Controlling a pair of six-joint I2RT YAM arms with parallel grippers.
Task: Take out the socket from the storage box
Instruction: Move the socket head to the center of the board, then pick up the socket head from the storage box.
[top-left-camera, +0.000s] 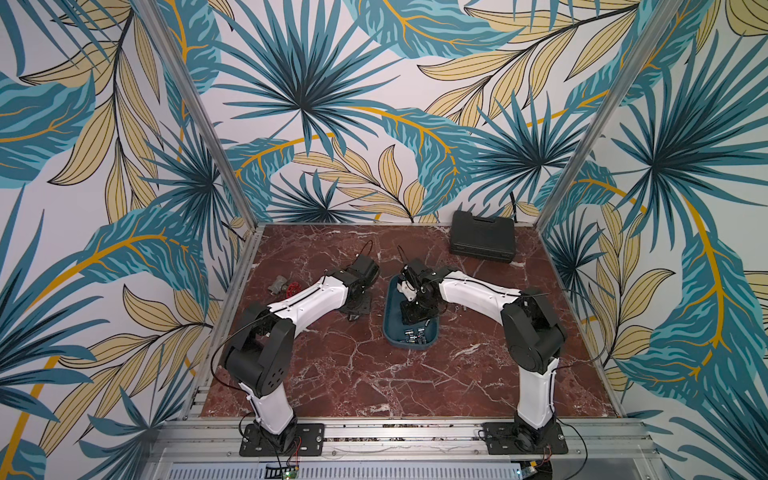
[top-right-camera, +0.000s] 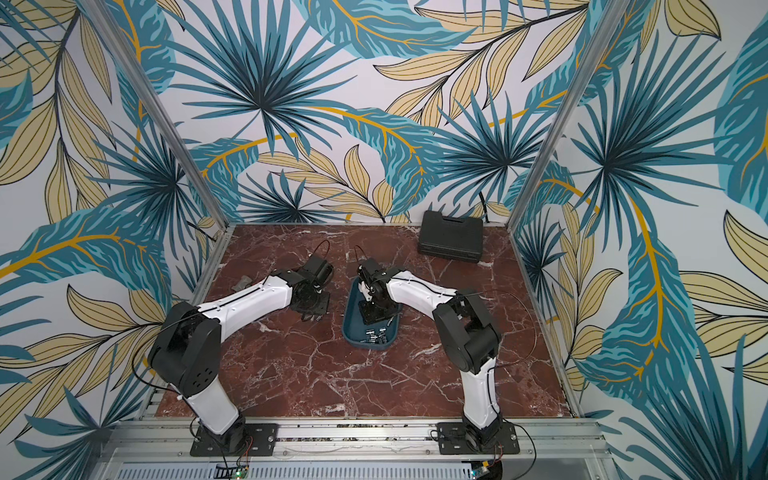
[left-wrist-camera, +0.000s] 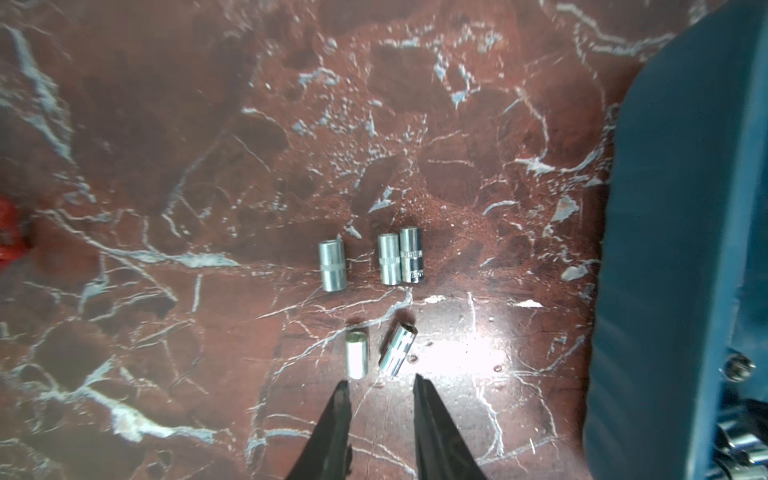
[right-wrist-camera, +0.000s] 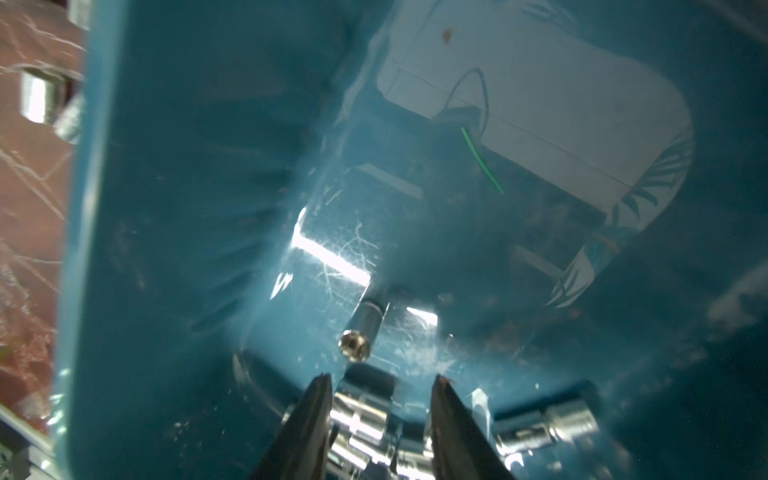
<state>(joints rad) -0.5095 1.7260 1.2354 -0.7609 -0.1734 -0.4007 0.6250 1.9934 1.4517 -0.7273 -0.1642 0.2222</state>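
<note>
Sockets (right-wrist-camera: 361, 415) are mostly in the box (top-left-camera: 392, 299), heaped at its near end, plus one loner (right-wrist-camera: 359, 332) lying a bit further in. Right gripper (right-wrist-camera: 382, 377) is down inside the box right over the heap, jaws partway apart, not clamped on anything as far as I can see. Five more sockets (left-wrist-camera: 390, 259) lie on the table (left-wrist-camera: 166, 166) just left of the box, and the left gripper (left-wrist-camera: 380, 379) hangs over them, narrow gap, holding nothing

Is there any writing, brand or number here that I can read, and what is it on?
No text here can be read.
Socket: faint marks near one end, too blurred to read.
Black case: no label shows.
</note>
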